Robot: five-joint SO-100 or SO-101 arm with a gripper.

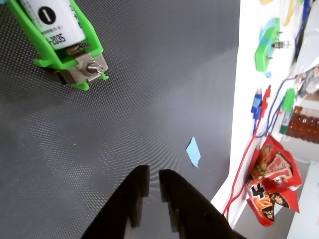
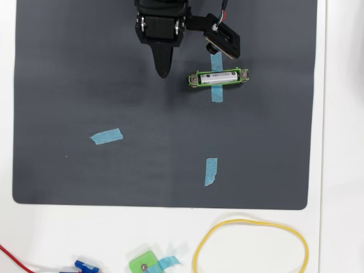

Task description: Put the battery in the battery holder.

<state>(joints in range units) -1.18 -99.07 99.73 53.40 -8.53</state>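
Note:
The silver-white battery [image 2: 218, 77] lies inside the bright green battery holder [image 2: 245, 74], which sits on a strip of blue tape on the dark mat. In the wrist view the battery [image 1: 50, 20] and the holder's end with its metal contact [image 1: 50, 60] fill the top left corner. My black gripper [image 2: 163, 71] is just left of the holder in the overhead view, apart from it. In the wrist view the gripper [image 1: 153, 172] enters from the bottom with its fingers nearly together and nothing between them.
Loose blue tape strips [image 2: 106, 136] [image 2: 211, 171] lie on the dark mat [image 2: 68, 85]; one shows in the wrist view [image 1: 193, 151]. Off the mat are a yellow loop [image 2: 250, 250], a small green block [image 2: 143, 264], red and blue wires [image 1: 249, 149] and a red snack packet [image 1: 274, 181].

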